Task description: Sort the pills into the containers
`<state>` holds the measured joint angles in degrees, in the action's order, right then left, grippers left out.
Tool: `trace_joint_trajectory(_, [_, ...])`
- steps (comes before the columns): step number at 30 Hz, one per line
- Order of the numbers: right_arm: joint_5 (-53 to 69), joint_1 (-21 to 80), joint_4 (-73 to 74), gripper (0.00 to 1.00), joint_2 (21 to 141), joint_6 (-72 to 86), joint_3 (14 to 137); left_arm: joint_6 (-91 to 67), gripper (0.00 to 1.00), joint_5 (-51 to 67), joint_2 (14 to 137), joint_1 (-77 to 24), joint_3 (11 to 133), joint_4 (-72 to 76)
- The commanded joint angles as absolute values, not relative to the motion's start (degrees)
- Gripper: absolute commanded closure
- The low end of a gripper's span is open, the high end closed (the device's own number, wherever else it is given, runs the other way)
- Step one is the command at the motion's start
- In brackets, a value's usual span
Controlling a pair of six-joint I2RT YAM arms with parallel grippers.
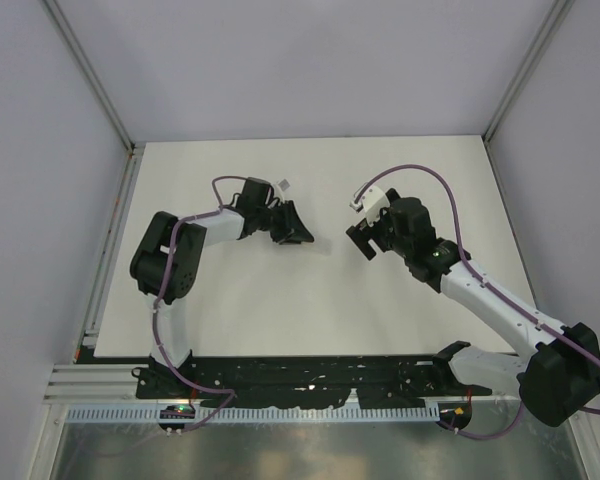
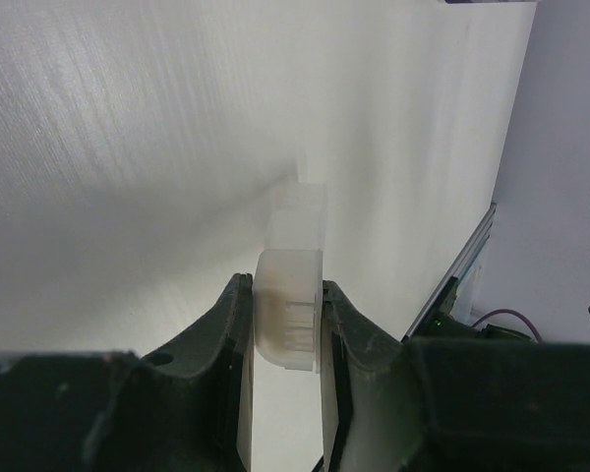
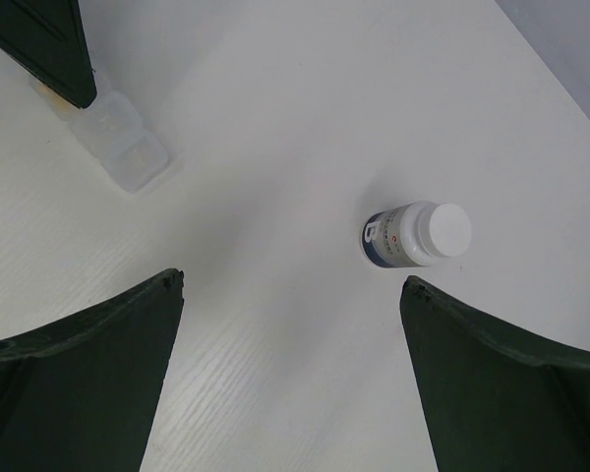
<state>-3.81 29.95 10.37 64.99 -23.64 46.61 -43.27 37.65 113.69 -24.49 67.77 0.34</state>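
**Left pinches packet, right spread wide**

We see the left gripper (image 2: 285, 290) clamped on the clear plastic packet (image 2: 297, 211). Its fingers are narrow and pinch the packet's sides at one end. The other end sticks out ahead toward the white table (image 1: 230, 320), and we cannot tell whether that end touches the surface. All this sits about mid-table, a bit toward the far edge. The right gripper (image 3: 293, 283) hovers just beside it on the right-edge side, facing it, with fingers spread wide and nothing between them. The bottle (image 3: 418, 234), white cap and labelled body, looks upright on the table below the right gripper, a bit right of mid-table. We find the pills too small to make out.
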Motion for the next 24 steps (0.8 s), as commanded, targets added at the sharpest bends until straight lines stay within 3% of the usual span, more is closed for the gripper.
trace_joint_trajectory(1, [-3.69,30.23,8.96,0.05,65.04,-23.91,46.41,-42.8,0.71,36.12,114.61,-24.79,69.87,0.18])
trace_joint_trajectory(10, [-3.16,30.15,9.4,0.05,65.65,-23.99,46.67,-41.84,0.56,35.95,114.61,-24.79,70.05,-1.49])
trace_joint_trajectory(24, [-2.37,30.23,10.11,0.05,66.36,-24.0,46.93,-39.03,0.52,33.75,114.79,-24.79,70.84,-4.22])
